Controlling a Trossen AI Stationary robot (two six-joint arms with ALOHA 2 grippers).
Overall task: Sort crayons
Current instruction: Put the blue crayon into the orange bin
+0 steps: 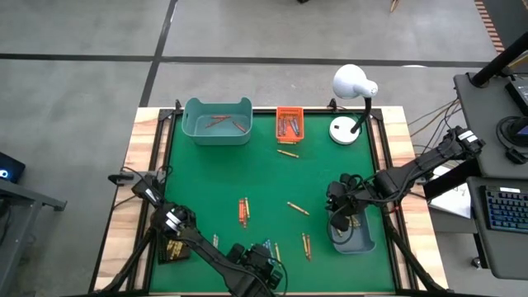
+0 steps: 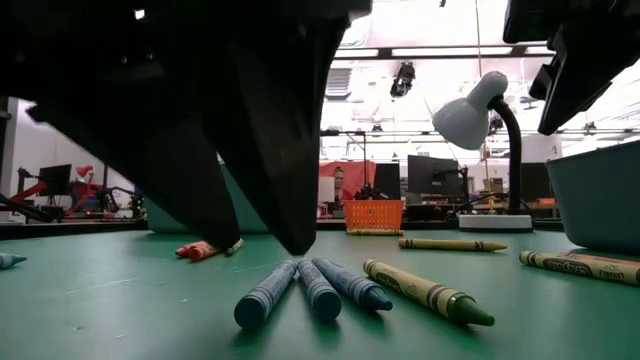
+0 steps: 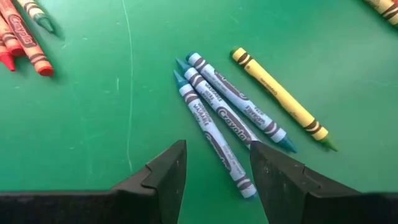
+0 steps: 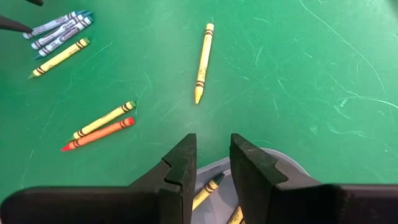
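Crayons: three blue crayons (image 3: pixel 224 115) lie bunched, so the left hand (image 3: pixel 214 168) hovers over them, open and empty, ready to pinch.

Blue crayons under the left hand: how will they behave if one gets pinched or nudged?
The three blue crayons are round paper-wrapped sticks, so a nudge would probably roll one. They lie touching side by side, so the open left hand above them may disturb the neighbours or the yellow-green crayon beside them. They look stiff and light, though the tips could chip.
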